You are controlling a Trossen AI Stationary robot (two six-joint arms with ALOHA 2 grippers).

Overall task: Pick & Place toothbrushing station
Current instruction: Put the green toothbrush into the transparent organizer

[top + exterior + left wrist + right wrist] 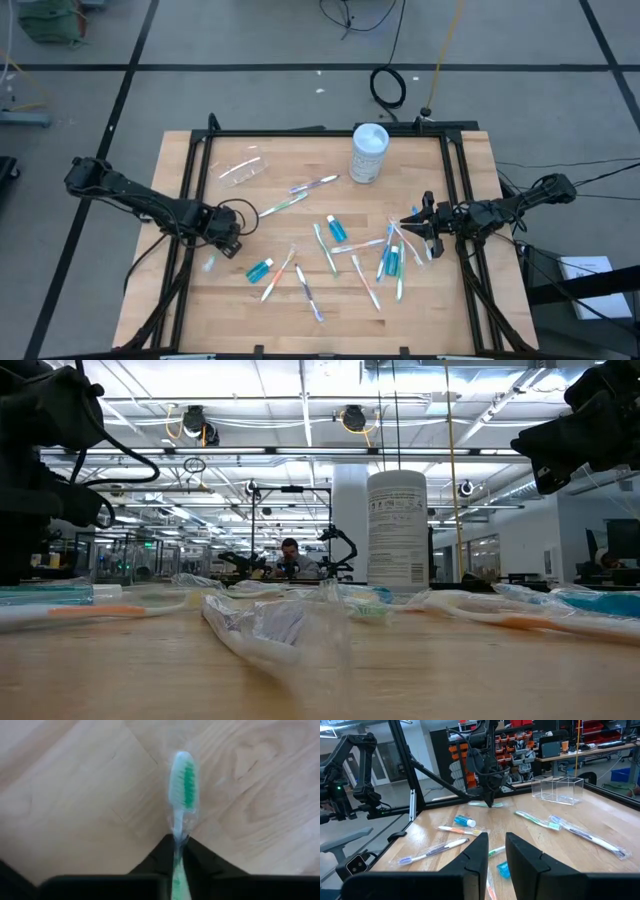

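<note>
Several wrapped toothbrushes [325, 250] and three blue toothpaste tubes [337, 228] lie scattered on the wooden table. The clear plastic box [243, 168] sits at the far left. My left gripper [226, 243] points down near the table's left edge. It is shut on a green-bristled toothbrush [182, 780], whose head sticks out past the fingers. My right gripper [420, 225] hovers level at the right, open, with nothing between its fingers [520, 862]. A cluster of toothbrushes [393, 255] lies below it. My left gripper pinches the green toothbrush between its two fingers on the thin neck [178, 834], just behind the bristle head. The fingers come from above, pointing down, and lie across the brush. In the left wrist view the brush [481, 804] lies flat on the table under the fingertips.
A tall white cylindrical container [369, 152] stands upright at the far middle of the table. A black frame [320, 132] runs around the table's edges. Bare wood lies between the box and the container and along the near left edge.
</note>
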